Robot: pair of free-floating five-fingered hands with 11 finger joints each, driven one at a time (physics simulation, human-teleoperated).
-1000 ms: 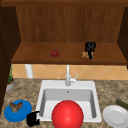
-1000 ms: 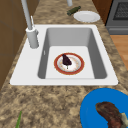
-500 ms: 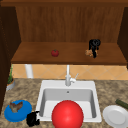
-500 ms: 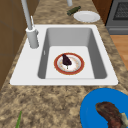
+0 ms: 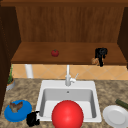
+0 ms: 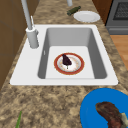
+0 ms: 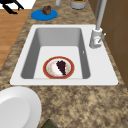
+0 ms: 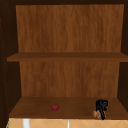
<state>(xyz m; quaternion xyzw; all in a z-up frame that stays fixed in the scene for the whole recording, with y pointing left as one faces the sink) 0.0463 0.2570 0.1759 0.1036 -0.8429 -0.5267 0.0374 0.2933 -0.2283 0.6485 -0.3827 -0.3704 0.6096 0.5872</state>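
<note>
- My right hand (image 5: 100,54) is up at the right end of the lower cabinet shelf (image 5: 37,56), fingers curled down round a small brown lump of food (image 5: 94,61) at the shelf's front edge.
- My left hand (image 5: 33,119) hangs low at the worktop's (image 6: 50,100) front edge, just beside the blue plate (image 5: 18,111); I cannot tell its fingers' state.
- A red tomato (image 5: 55,53) sits mid-shelf, well apart.
- To do this well, I would keep the grip firm and move slowly, since the food sits near the shelf's lip.
</note>
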